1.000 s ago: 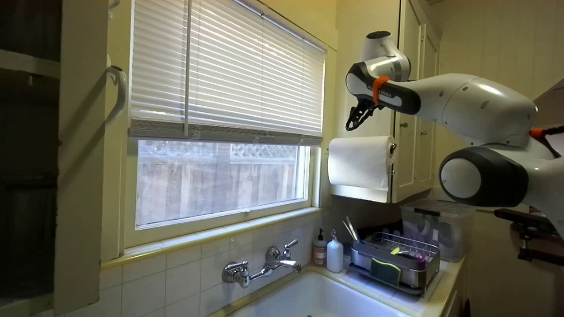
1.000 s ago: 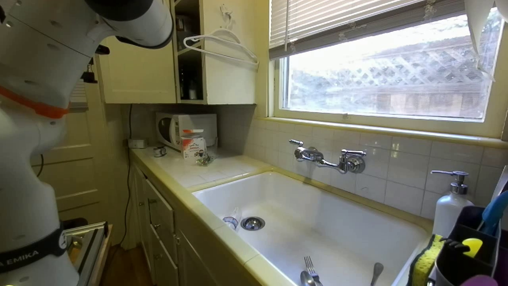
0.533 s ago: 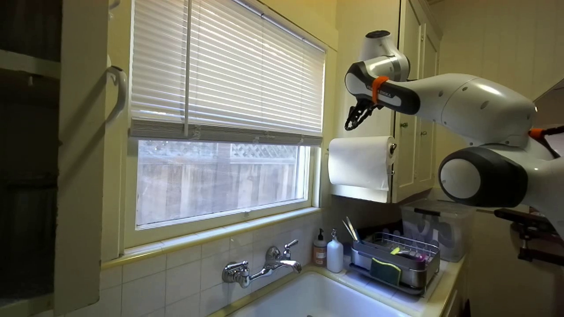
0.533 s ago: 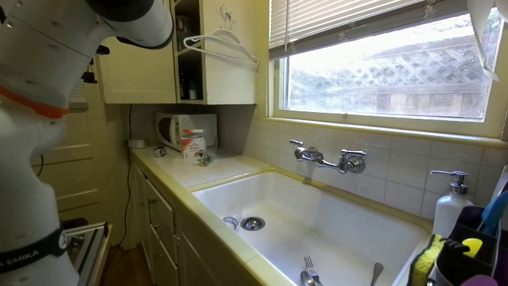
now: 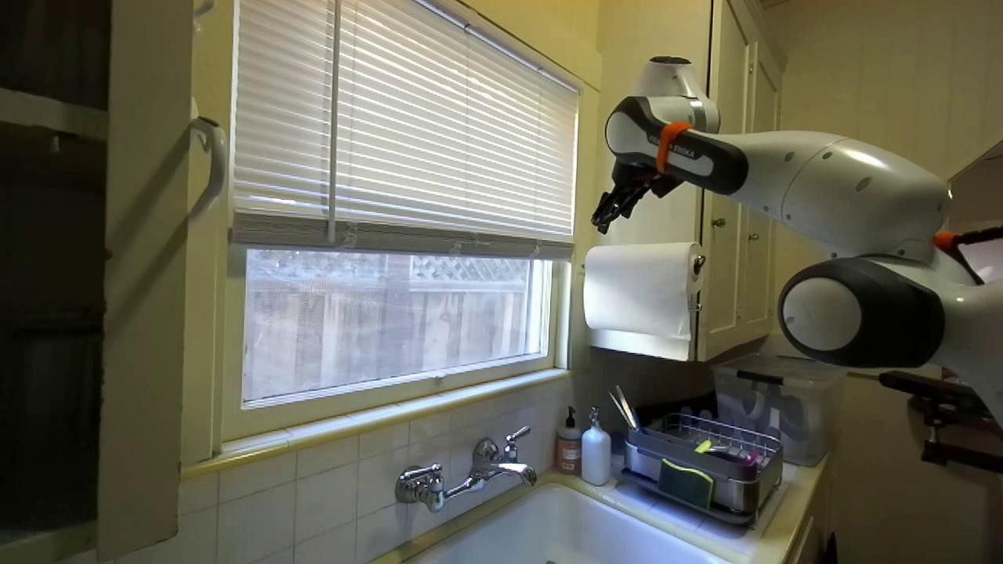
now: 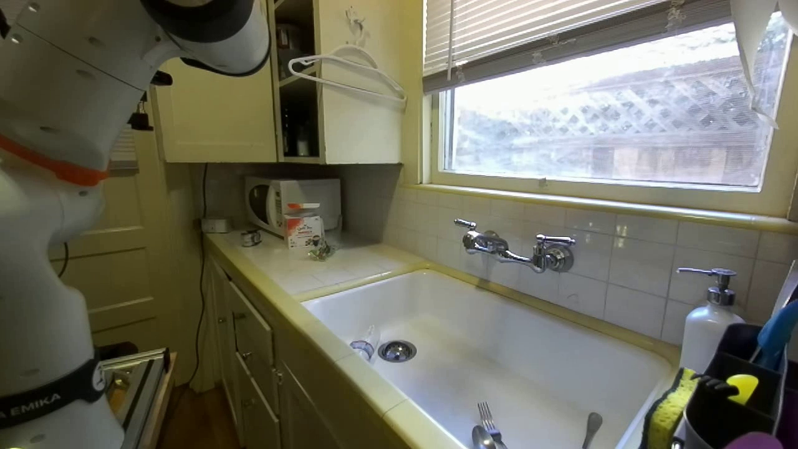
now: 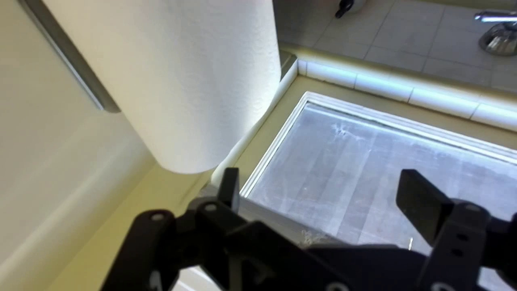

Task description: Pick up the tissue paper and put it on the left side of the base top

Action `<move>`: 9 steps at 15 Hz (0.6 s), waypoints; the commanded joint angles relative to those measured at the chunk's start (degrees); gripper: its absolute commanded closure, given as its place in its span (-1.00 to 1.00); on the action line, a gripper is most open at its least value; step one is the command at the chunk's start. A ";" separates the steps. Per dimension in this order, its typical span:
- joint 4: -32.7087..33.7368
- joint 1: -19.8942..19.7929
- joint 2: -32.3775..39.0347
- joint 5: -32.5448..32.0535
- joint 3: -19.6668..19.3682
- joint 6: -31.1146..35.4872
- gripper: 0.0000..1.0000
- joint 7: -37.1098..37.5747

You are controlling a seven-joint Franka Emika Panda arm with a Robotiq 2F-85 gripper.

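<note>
nearest in the wrist view is the gripper [image 7: 319, 184], its two fingers [image 7: 422, 206] spread wide, with the window [image 7: 343, 161] showing through the gap; they have hold of nothing. just past them, apart from both, comes the tissue paper [image 7: 190, 81], a thick white roll. it is mounted on the side of the cabinet [image 5: 650, 31], low down near that panel's bottom edge, one end at the cabinet's front edge and the other toward the window. in an exterior view the fingertips [image 5: 617, 205] show just above that window end. in an exterior view a white sheet [image 6: 750, 34] droops before the window; whether it belongs to the roll cannot be told.

below, on the counter [image 5: 791, 505], the dish rack [image 5: 735, 495] stands along the right edge of the sink [image 6: 530, 349], a sponge [image 5: 687, 484] on its sink-facing side and a clear bin [image 5: 807, 423] beyond it. the white bottle [image 5: 595, 458] and the amber bottle [image 5: 569, 453] stand upright by the sink's back right corner. a fork [image 6: 488, 421] and a spoon [image 6: 481, 438] lie in the sink toward its front edge; a clear item [image 6: 365, 346] lies beside the drain [image 6: 397, 351]. the faucet [image 5: 497, 470] juts from the tiled wall [image 6: 636, 268] over the sink's back edge. farthest off, on the counter past the sink's left edge, a white-and-orange box [image 6: 304, 234] stands in front of the microwave [image 6: 324, 193].
</note>
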 commanded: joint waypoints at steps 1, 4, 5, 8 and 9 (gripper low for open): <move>-0.87 1.54 -0.98 0.85 0.34 -10.64 -1.00 -0.95; -0.39 5.63 -0.79 -1.44 -0.15 -18.52 -1.00 0.64; -0.25 7.06 -0.71 -1.99 -0.20 -20.49 -1.00 1.25; 0.33 11.81 -0.13 -3.69 -0.21 -24.01 -1.00 3.76; 0.45 13.56 -0.03 -4.56 -0.35 -25.02 -1.00 5.30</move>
